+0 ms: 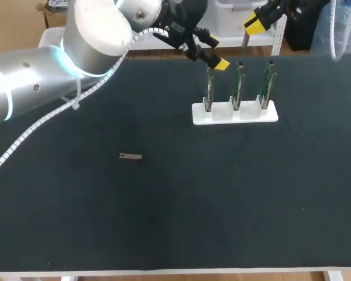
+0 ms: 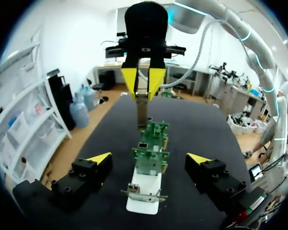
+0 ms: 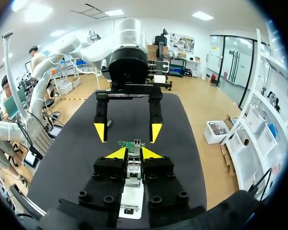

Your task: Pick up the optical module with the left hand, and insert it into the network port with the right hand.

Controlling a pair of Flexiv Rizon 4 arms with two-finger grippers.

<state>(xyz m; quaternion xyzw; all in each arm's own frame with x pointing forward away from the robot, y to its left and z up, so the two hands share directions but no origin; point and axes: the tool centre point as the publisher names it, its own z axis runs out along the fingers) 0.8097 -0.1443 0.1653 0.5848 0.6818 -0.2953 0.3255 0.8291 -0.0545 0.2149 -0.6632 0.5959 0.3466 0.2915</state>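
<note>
Already the right pincer [image 2: 143,96] is clamped on a slim silver optical module [image 2: 142,112], above the green circuit boards [image 1: 237,88]; the left pincer [image 2: 149,158] gapes empty. Only insertion seems left. Another small metal bar [image 1: 130,156] lies left of the surface's [image 1: 222,205] middle.

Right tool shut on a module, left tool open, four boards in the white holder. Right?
No. The head view shows three boards in the white holder, not four. The rest is correct: right tool shut on a module, left tool open.
</note>
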